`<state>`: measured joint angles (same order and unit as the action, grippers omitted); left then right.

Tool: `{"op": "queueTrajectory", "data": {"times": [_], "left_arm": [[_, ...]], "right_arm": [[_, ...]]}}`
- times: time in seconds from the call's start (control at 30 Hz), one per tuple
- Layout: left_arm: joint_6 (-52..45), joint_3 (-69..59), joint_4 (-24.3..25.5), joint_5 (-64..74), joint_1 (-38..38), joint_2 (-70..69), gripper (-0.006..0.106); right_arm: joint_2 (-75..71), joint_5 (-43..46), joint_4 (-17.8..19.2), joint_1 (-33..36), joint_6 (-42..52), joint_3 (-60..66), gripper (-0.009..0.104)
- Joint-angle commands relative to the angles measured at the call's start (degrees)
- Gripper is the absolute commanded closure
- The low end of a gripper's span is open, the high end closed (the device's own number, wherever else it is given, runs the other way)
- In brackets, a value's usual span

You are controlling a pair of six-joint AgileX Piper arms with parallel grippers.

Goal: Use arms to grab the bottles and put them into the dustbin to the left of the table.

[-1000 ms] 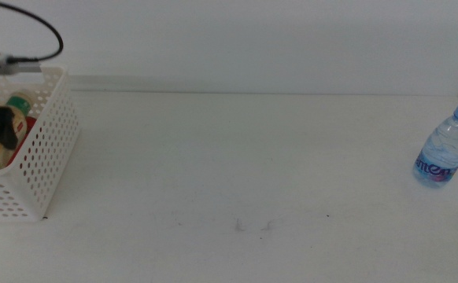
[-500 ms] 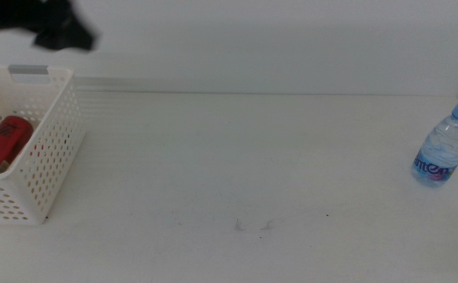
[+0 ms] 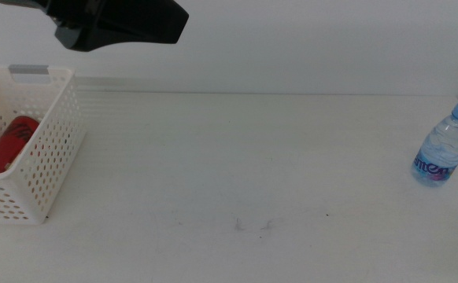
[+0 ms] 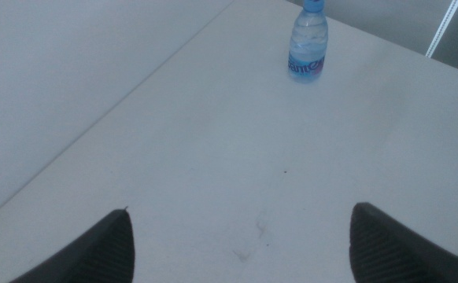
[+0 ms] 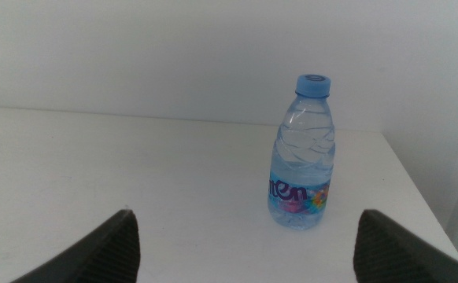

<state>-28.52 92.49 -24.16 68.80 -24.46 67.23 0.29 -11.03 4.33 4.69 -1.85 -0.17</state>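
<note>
One water bottle [image 3: 445,146] stands upright at the table's [image 3: 245,165] far right edge. One red can [image 3: 10,143] lies in the dustbin [image 3: 46,149] at left. The left gripper [image 3: 119,22] hangs high above the bin's right side, jaws spread, empty. The right gripper [image 5: 245,244], jaws apart and empty, faces the bottle.

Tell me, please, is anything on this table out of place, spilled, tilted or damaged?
Nothing stands out. The water bottle stands upright, capped, near the table's right edge, with no spill around it. The red can lies tilted inside the dustbin. The left hand is above it, open and empty.
</note>
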Motion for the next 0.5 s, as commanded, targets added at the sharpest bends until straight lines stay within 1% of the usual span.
{"op": "queueTrajectory", "data": {"times": [0.0, 0.2, 0.47], "left_arm": [[0.5, 0.1, 0.5, -1.1, -0.3, -0.3, 0.007], [0.5, 0.1, 1.1, -4.2, -0.1, -0.3, 0.007], [0.3, 0.1, 1.2, -4.8, -0.1, -0.3, 0.007]], "right_arm": [[-0.3, 0.7, 0.4, -0.2, 0.2, 0.2, 0.005], [-0.3, 0.7, 0.4, -0.2, 0.2, 0.2, 0.005], [-0.3, 0.7, 0.4, -0.2, 0.2, 0.2, 0.005]]}}
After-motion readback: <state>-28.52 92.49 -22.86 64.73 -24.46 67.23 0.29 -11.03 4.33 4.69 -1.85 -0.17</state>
